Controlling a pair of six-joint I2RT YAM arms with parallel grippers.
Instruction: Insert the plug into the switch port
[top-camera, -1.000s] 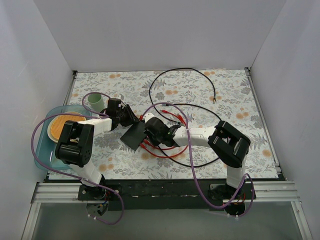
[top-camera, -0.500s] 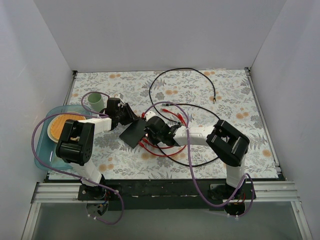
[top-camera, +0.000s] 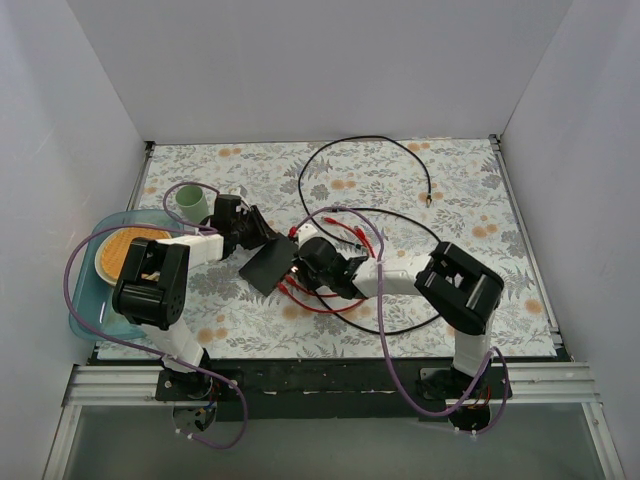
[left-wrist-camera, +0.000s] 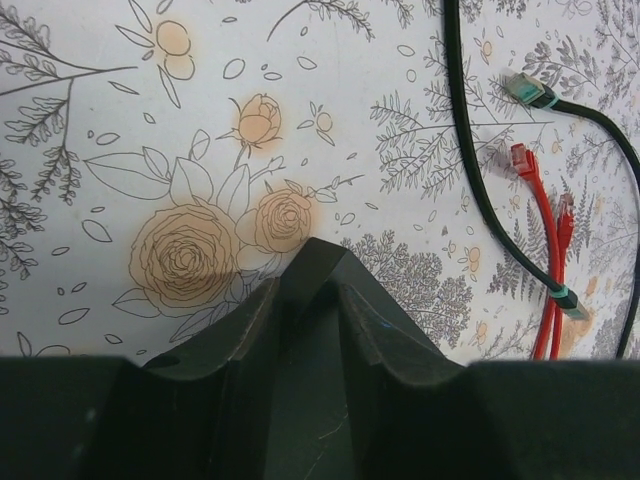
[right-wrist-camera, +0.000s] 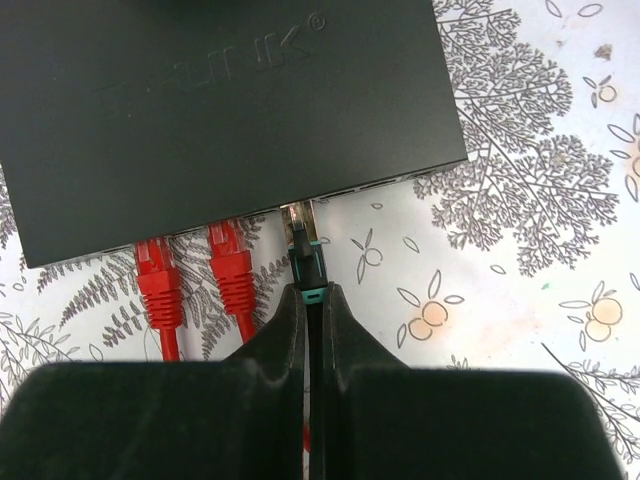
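Plug insertion at the point of entry. The right tool (right-wrist-camera: 312, 298) is clenched on the plug (right-wrist-camera: 303, 258), pinching its teal-banded boot between both fingers. The plug's nose sits at the mouth of a metal-lined port (right-wrist-camera: 297, 213) in the near edge of the switch (right-wrist-camera: 230, 110). Whether the nose has entered the port cannot be told.

The switch lies flat on the flowered worktop (right-wrist-camera: 520, 300), near its middle. Two red plugs (right-wrist-camera: 155, 280) occupy sockets to the left of the target.

In the overhead view the left tool (top-camera: 258, 235) rests at the far corner of the switch (top-camera: 266, 268). Its wrist view shows the fingers slightly apart with a corner of the switch between them. Whether it bears on the casing is unclear.

Likely hazards:
- **Sliding switch.** A forward push may move the light casing across the worktop if the left tool gives no real brace.
- **Jammed nose.** A slight yaw or pitch would catch the plug on the socket rim.
- **Slipping plug.** The grip is on the soft boot, so the plug may slide back between the fingers before the latch seats.
- **Fouled finger.** The left finger runs close to the nearer red plug (right-wrist-camera: 232, 270) and could strike it.
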